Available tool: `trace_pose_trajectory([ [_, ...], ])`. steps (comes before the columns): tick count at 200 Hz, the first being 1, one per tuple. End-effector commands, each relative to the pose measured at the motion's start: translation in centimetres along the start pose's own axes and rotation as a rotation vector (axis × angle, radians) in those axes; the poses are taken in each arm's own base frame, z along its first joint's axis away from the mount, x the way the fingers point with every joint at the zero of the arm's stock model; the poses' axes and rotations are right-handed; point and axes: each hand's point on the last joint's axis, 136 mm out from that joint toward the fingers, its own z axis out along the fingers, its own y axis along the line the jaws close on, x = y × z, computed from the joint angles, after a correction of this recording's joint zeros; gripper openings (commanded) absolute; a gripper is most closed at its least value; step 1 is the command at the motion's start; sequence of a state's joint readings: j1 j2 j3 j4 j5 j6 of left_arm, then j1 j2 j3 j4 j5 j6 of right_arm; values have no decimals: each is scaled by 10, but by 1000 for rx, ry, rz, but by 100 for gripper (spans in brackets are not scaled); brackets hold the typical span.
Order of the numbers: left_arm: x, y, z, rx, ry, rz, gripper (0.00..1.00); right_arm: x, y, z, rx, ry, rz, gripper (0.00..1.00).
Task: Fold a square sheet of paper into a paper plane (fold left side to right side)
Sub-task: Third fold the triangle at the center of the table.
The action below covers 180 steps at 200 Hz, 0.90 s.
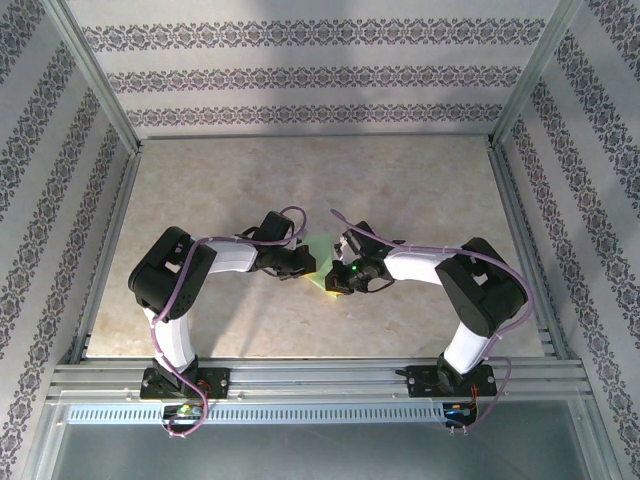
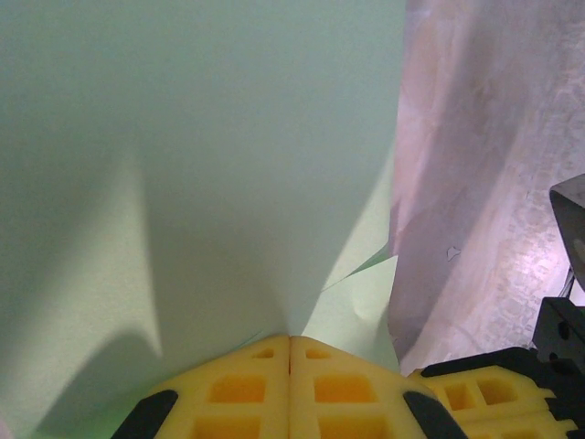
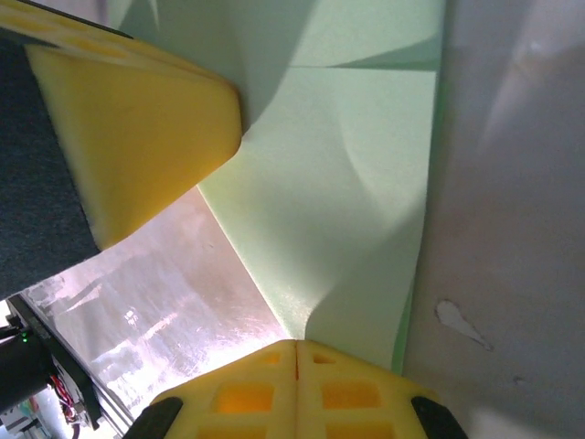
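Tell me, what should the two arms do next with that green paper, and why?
Probably open the left fingers to let go of the pale green sheet of paper, then close them again, while the right fingers stay shut on it. Both pairs are shut on it, and it stands bowed between them, not yet pressed flat.

- The square sheet of paper [image 1: 320, 252] is pale green, matte and unmarked, sitting near the middle of the table [image 1: 200, 200].
- It is lifted and bowed, not flat, with soft dents across its face.
- Toward 1 o'clock in the right wrist view, a second layer seems to overlap.
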State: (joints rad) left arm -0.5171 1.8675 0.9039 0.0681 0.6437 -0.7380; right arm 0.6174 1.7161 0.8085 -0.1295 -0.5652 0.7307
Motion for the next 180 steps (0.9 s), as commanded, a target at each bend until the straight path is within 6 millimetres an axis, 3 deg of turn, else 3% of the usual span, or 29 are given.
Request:
trace_pose_trajectory([
  [1, 20, 41, 14, -139, 51, -49, 8, 7, -12, 4, 29, 18, 19, 0],
  [119, 14, 32, 9, -130, 36, -30, 16, 19, -19, 14, 50, 52, 31, 0],
  [180, -8, -7, -22, -86, -62, 62, 18, 28, -37, 17, 97, 71, 57, 0],
])
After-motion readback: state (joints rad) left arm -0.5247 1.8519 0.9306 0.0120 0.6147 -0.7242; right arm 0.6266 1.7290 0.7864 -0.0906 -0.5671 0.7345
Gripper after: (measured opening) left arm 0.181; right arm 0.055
